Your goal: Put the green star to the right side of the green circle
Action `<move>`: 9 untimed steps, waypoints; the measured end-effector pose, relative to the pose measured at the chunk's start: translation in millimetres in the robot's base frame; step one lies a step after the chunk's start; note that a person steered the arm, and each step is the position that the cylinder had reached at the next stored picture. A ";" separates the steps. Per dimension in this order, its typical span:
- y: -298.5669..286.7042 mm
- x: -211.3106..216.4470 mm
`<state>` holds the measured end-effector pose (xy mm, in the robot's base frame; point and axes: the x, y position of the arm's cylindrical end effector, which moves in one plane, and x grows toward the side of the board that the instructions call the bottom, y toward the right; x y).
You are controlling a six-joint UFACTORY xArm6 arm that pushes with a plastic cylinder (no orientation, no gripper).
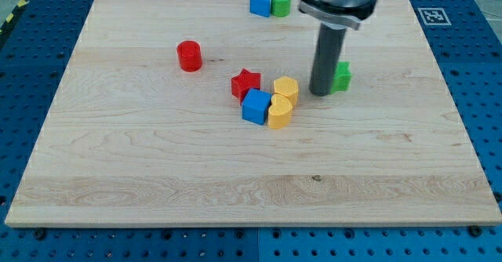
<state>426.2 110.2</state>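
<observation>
Nearest to me on the desk (157, 191) sits a small huddle of blocks: a blue cube (256, 107), a yellow heart (280, 112), another yellow block (286, 89) whose shape I can't quite make out, and a red star (245, 82) behind them. Off to the view's left stands a red cylinder (189, 56) on its own.

Up at the view's top edge the green circle (281, 2) sits touching a blue block (260, 2) on its left. The green star (341, 76) is well below that, toward the view's right, and half hidden behind the dark rod. My tip (321, 92) rests just at the star's left side, touching it or very nearly.

No fingers on this arm, only the rod, so nothing can be held or let go.

By my reckoning the job is barely underway. The star lies rightward of the circle but far too low; it needs pushing up the desk until it sits level with the circle, beside its right side.
</observation>
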 end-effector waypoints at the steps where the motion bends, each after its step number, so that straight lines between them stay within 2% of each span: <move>1: 7.1 -50.5; 2: 7.0 -116.7; 3: -0.2 -109.6; 4: -35.5 -75.8; 5: -39.8 -40.4; 6: 7.4 -26.5; 7: 43.2 -48.1; 8: 43.4 -89.1; 9: 43.4 -84.1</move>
<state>342.1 153.7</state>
